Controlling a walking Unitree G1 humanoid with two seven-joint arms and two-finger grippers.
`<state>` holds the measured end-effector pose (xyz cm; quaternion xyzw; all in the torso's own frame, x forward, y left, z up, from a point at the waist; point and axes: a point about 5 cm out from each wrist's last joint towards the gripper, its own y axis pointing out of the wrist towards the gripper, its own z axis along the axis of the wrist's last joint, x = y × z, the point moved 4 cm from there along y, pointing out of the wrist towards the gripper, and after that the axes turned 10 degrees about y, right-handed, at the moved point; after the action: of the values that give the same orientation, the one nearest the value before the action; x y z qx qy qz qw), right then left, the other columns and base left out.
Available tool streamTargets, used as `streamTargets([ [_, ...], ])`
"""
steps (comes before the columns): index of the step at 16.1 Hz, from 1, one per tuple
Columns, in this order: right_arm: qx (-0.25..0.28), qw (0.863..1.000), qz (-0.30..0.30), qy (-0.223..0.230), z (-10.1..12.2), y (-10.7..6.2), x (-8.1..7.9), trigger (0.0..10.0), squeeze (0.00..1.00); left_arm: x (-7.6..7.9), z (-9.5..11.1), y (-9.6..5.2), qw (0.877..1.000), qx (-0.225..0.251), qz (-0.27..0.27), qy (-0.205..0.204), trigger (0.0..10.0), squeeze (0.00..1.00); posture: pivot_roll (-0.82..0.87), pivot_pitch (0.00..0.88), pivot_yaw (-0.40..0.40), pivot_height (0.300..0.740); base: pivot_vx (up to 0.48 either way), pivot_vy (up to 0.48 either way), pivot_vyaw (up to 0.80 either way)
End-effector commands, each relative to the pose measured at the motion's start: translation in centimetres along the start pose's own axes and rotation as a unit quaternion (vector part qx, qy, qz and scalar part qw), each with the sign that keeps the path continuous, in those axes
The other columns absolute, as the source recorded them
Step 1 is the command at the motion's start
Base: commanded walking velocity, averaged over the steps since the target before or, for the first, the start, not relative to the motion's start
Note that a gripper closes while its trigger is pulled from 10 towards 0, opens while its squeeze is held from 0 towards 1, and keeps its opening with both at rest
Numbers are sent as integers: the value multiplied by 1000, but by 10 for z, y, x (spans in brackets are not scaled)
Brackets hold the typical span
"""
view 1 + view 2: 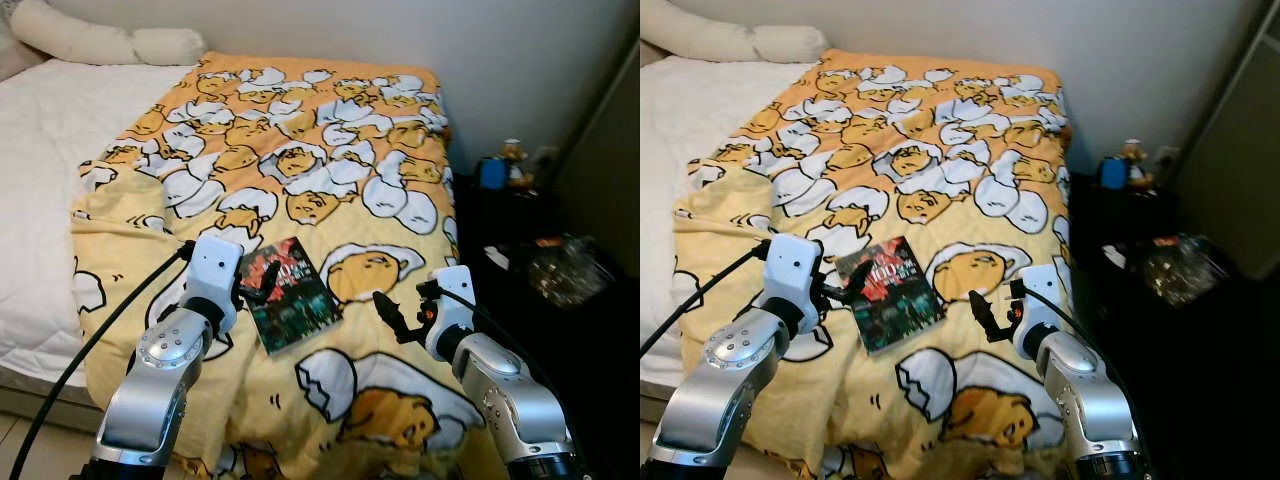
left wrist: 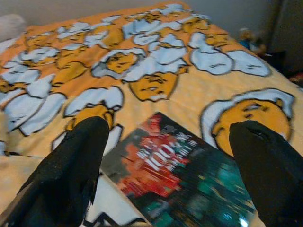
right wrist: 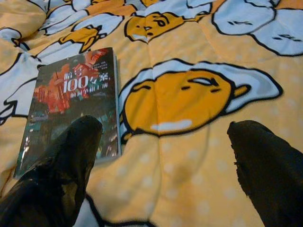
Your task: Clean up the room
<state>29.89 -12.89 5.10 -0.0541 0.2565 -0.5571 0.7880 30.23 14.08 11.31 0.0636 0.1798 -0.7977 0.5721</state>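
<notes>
Left gripper (image 2: 170,161) fingers (image 2: 71,170) spread over book (image 2: 180,179)

We are in a bedroom of a home. A bed (image 1: 40,200) with a white sheet stands against a plain pale wall (image 1: 520,60), a long white pillow (image 1: 100,42) at its head. A yellow blanket (image 1: 330,130) printed with cartoon eggs covers most of it. Beside the bed, a low dark table (image 1: 530,250) carries small cluttered things, among them a blue cup (image 1: 492,172).
</notes>
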Motion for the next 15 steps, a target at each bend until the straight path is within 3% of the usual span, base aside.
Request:
streamTargets([
  [1, 8, 1000, -3, 1, 7, 0, 1, 10000, 0, 0, 0, -1, 1000, -2, -2, 7, 10000, 373, -110, 0, 21, 740, 0, 0, 0],
  [7, 8, 1000, -4, 0, 9, 1, 2, 10000, 0, -1, -2, 1, 1000, -11, 4, 5, 10000, 353, -112, 0, 22, 740, 0, 0, 0],
  [9, 10, 1000, -2, 0, 11, 2, 0, 10000, 0, -3, -3, 2, 1000, -13, 13, 4, 10000, 290, -112, 0, 17, 740, 0, 0, 0],
  [12, 10, 1000, 6, -9, 12, 2, -3, 10000, 0, -6, -3, 1, 1000, -14, 22, -2, 10000, 286, -107, 0, 10, 740, 0, 0, 0],
  [13, 8, 1000, 8, -12, 12, 3, -4, 10000, 0, -7, -3, 1, 1000, -14, 27, -8, 10000, 227, -107, 0, 10, 740, 0, 0, 0],
  [15, 5, 1000, 14, -17, 11, 3, -5, 10000, 0, -8, -4, 1, 999, -18, 32, -3, 10000, 227, -107, 0, 10, 740, 0, 0, 0],
])
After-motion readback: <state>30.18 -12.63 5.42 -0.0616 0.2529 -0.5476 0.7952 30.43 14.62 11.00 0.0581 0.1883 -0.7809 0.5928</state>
